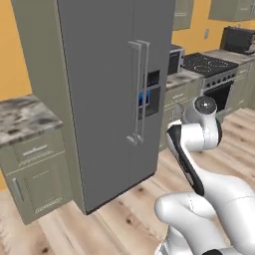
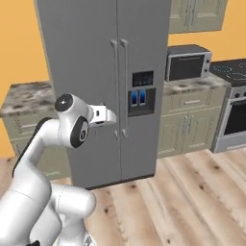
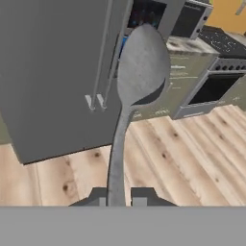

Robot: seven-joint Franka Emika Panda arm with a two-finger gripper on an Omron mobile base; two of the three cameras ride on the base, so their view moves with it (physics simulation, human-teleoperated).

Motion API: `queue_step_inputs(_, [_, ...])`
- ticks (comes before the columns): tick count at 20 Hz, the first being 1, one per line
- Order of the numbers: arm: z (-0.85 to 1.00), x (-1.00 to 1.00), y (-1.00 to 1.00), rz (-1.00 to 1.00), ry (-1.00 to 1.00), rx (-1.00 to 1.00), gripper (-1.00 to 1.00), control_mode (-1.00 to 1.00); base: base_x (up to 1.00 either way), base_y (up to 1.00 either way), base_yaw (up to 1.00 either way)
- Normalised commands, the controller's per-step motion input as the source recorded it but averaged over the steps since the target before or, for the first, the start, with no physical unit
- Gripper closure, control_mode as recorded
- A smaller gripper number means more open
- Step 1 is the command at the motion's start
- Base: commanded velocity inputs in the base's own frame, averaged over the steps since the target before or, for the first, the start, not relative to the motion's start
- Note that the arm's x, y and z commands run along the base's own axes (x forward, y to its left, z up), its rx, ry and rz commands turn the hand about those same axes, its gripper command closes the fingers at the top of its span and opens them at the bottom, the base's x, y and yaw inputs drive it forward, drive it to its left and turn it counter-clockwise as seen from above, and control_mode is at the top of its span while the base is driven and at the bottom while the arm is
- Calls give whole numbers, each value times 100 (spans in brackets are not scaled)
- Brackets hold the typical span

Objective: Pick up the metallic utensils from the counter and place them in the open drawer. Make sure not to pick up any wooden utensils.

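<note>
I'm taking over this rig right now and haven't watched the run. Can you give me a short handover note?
Gripper: shut on the handle of a grey metal spoon, bowl pointing away from the hand.
Surroundings: the base faces the grey fridge, over the wooden floor.
Done: one metallic utensil is picked up and in hand.
Left: carry the spoon to the open drawer, release it, then fetch any other metal pieces. Leave the wooden one alone.

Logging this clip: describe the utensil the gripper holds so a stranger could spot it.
Start at the tall grey double-door fridge. In front of it, in the hand view, a slim silver-grey metal spoon rises from the shut gripper. Its oval bowl is uppermost, unlike any kitchen fixture around.
</note>
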Motion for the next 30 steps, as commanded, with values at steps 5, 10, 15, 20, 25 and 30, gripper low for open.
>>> queue_step_inputs(5, [0,0,0,0,0,0,100,100,87,-3,-52])
queue_step_inputs(10, [0,0,0,0,0,0,100,100,92,-11,-62])
queue_step_inputs(15, [0,0,0,0,0,0,100,100,95,-5,-47])
queue_step_inputs(20, [0,0,0,0,0,0,100,100,93,-24,-37])
queue_step_inputs(25, [0,0,0,0,0,0,100,100,90,-12,-52])
queue_step_inputs(30, [0,0,0,0,0,0,100,100,96,-2,-51])
